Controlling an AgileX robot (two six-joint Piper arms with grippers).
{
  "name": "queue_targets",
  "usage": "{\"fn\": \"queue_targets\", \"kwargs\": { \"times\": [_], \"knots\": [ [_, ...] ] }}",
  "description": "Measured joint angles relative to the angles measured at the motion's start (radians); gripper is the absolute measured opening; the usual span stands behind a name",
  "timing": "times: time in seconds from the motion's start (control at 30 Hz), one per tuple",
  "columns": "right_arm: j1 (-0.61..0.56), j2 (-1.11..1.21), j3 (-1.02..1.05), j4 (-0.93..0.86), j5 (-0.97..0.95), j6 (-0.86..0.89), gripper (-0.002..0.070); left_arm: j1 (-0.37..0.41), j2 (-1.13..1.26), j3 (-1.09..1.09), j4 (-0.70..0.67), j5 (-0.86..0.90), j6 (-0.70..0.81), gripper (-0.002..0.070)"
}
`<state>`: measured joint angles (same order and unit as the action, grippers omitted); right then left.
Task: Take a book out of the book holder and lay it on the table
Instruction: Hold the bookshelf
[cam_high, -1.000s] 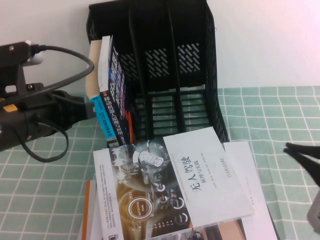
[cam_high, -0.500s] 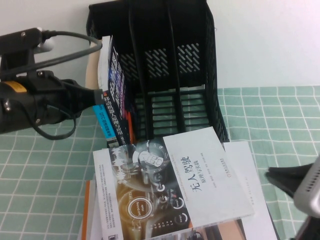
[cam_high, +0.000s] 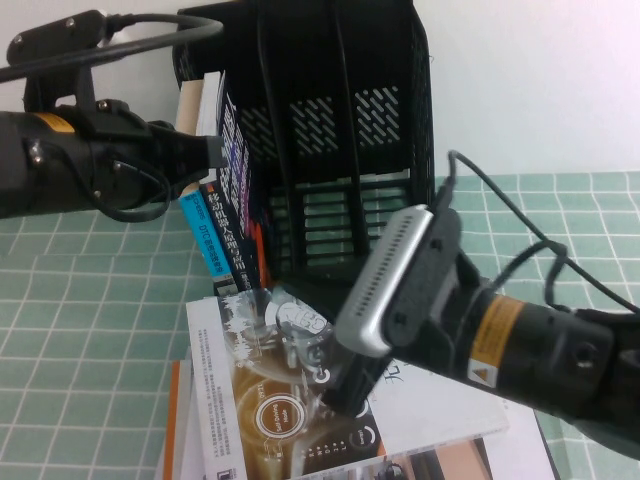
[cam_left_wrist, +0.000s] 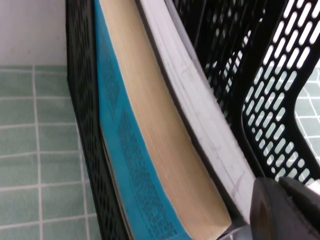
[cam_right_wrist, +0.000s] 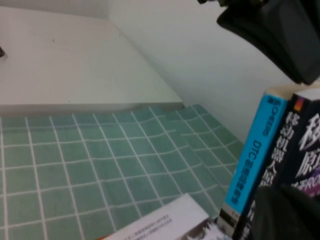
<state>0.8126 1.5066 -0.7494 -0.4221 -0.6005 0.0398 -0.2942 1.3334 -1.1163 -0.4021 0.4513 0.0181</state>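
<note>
Upright in the leftmost slot of the book holder (cam_high: 300, 120), the book (cam_high: 236, 190) with the dark cover and white title leans beside a light blue-spined book (cam_high: 205, 232) with cream pages, which stands on its outer side. From above, the left claw (cam_high: 215, 152) is at the top edge of these two books, its arm reaching in from the left; whether its fingers are spread or pinching cannot be told. The left wrist view adds the close detail that the high view lacks: the cream page block (cam_left_wrist: 165, 130), the dark book's white page edge (cam_left_wrist: 200, 115) next to it, and the holder's vented dividers (cam_left_wrist: 270, 100).

On the green gridded bench (cam_high: 90, 330), in front of the holder, a white-and-grey cover book (cam_high: 260, 400) lies flat on other books. The right arm stretches over it, and the right claw (cam_high: 345, 395), pressed together, hangs above that cover. The right wrist view alone shows both spines from low down, blue (cam_right_wrist: 255, 165) and dark (cam_right_wrist: 300, 145).
</note>
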Motion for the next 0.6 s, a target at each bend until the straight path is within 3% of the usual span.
{"fn": "queue_targets", "kwargs": {
  "times": [0.1,0.3,0.4,0.6],
  "knots": [
    [0.0,0.087,-0.086,-0.002,-0.017,-0.004,0.0066,0.0,0.019,-0.013,-0.004,0.016,0.002,-0.0003],
    [0.0,0.212,-0.227,0.027,-0.025,-0.007,0.034,0.0,0.03,-0.019,-0.004,0.023,0.002,-0.0003],
    [0.0,0.268,-0.28,0.093,-0.026,-0.007,0.0391,0.0,0.03,-0.019,-0.024,0.023,0.02,-0.0003],
    [-0.004,0.352,-0.367,0.168,-0.026,-0.015,0.0411,0.0,0.03,-0.019,-0.091,0.023,0.079,-0.0003]
  ]
}}
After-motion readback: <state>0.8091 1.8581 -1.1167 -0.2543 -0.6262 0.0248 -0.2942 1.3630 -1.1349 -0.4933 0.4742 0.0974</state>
